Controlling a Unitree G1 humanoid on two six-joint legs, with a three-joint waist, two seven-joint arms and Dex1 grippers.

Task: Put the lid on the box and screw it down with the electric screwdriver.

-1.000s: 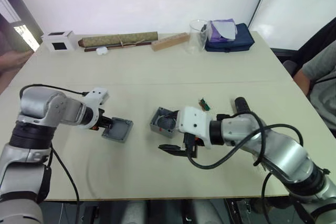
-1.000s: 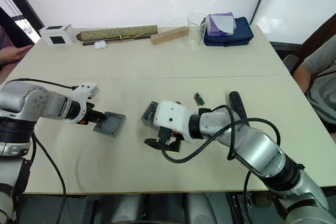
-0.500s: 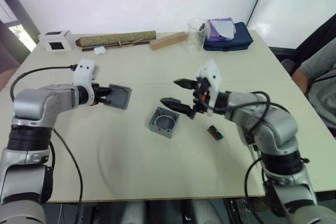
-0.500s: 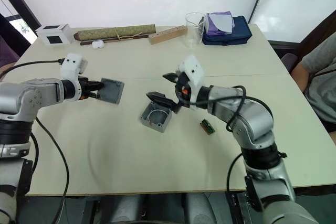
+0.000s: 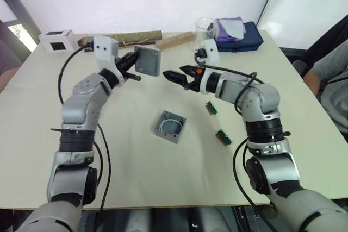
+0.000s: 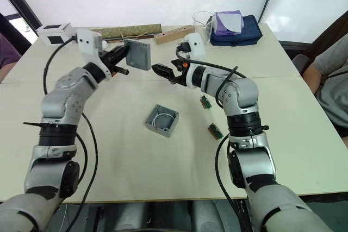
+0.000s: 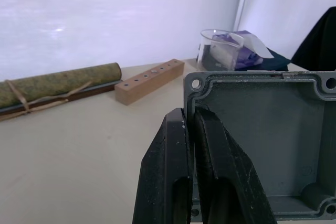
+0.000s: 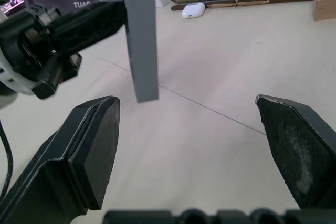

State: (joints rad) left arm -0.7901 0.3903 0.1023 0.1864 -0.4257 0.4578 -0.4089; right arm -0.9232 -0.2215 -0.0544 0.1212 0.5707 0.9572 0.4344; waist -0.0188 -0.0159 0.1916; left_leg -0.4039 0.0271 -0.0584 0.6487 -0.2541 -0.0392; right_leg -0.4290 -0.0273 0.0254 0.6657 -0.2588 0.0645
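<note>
Left tool [image 5: 132,64]: my two black fingers are pinched shut on one edge of the flat square grey metal lid [image 5: 147,61], held up on edge in the air, ribbed side toward my wrist camera.
Right tool [image 6: 161,72]: fingers spread wide with nothing between them, pointing at the lid from its 3 o'clock side, just beside it but apart.
Box: the small grey square box [image 5: 170,126] with the white ring inside sits open on the beige counter [image 5: 163,188], at 6 o'clock of both tools and well below them.
Risk, grip: I hold only a thin edge, so the lid could pivot or slip if my right tool nudges it.
Risk, handover: closing off-centre could knock it onto the counter.
Risk, seating: set down tilted, its corners would miss the box.
</note>
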